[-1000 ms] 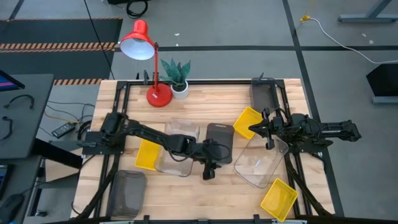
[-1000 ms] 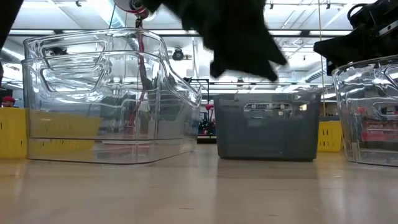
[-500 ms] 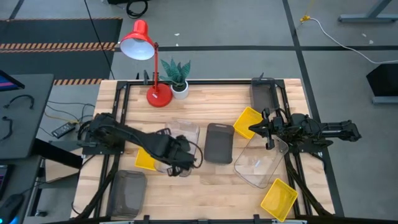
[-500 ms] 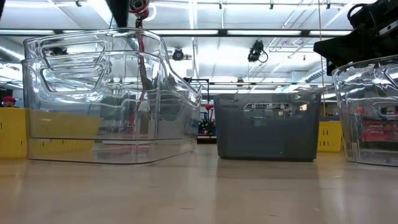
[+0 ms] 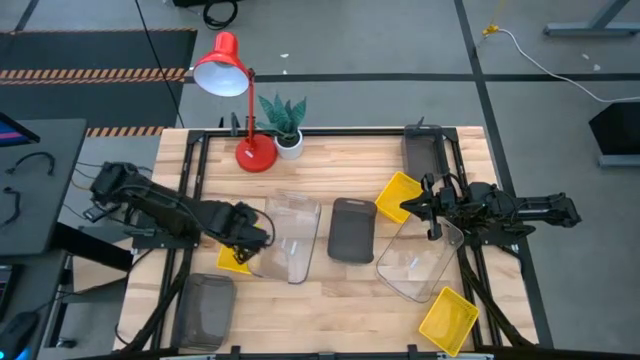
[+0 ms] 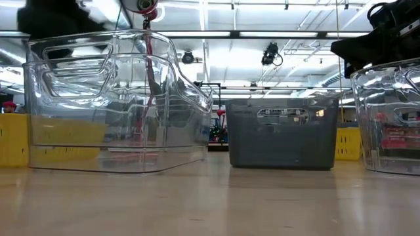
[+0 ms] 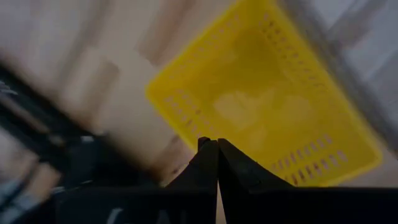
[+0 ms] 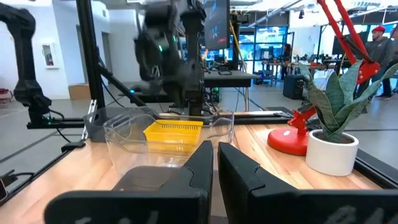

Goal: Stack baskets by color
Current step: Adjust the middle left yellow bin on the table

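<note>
My left gripper (image 5: 243,250) is shut and points down over a yellow basket (image 7: 267,118) that lies on the table's left part (image 5: 233,259), beside two nested clear baskets (image 5: 290,236). A dark grey basket (image 5: 350,230) stands in the middle. Another clear basket (image 5: 420,262) sits at the right, with a yellow basket (image 5: 398,195) beyond it and one more (image 5: 448,320) at the near right corner. My right gripper (image 5: 412,207) waits level over the right side, shut (image 8: 214,152).
A red desk lamp (image 5: 235,80) and a potted plant (image 5: 286,125) stand at the far edge. One grey basket (image 5: 205,310) lies at the near left corner, another (image 5: 425,150) at the far right. Black frame rails (image 5: 195,190) border the table.
My left gripper has drawn back from the table's middle, near the dark grey basket, toward the left edge, passing over the clear baskets to the yellow basket. It has tipped to point down and rolled. The baskets have stayed where they were.
</note>
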Controlling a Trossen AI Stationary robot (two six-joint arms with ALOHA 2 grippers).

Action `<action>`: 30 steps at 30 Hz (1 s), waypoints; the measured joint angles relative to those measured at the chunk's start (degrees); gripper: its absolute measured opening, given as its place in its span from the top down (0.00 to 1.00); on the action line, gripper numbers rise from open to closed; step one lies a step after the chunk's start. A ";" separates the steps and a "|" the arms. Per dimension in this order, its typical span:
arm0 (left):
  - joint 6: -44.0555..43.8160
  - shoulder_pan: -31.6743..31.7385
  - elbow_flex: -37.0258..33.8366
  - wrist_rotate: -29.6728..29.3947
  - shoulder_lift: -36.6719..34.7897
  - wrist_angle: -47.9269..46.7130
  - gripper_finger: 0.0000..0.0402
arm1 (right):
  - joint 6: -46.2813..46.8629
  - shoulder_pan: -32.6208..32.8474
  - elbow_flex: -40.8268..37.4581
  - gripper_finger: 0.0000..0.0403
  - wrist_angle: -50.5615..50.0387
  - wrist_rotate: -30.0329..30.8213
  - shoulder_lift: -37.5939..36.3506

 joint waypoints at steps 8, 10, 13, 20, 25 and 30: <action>-0.14 -0.02 -16.03 6.64 -1.67 31.06 0.99 | 0.00 -0.01 0.00 0.93 0.39 0.04 0.00; -0.52 0.35 -17.45 6.11 -1.75 36.37 0.98 | 0.00 0.01 0.00 0.93 0.37 0.04 0.00; -0.43 0.47 -17.74 3.65 -1.35 42.24 0.98 | 0.00 0.00 0.00 0.93 0.35 0.04 0.00; 0.30 1.99 -18.01 -0.44 -1.21 49.23 0.98 | 0.00 0.01 0.00 0.93 0.36 0.04 0.00; 0.61 3.13 -17.90 -2.19 -1.21 50.12 0.98 | 0.00 -0.01 0.00 0.93 0.37 0.04 0.00; 1.50 3.23 -14.90 -2.19 -2.13 45.36 0.99 | 0.00 -0.01 0.00 0.93 0.35 0.04 0.00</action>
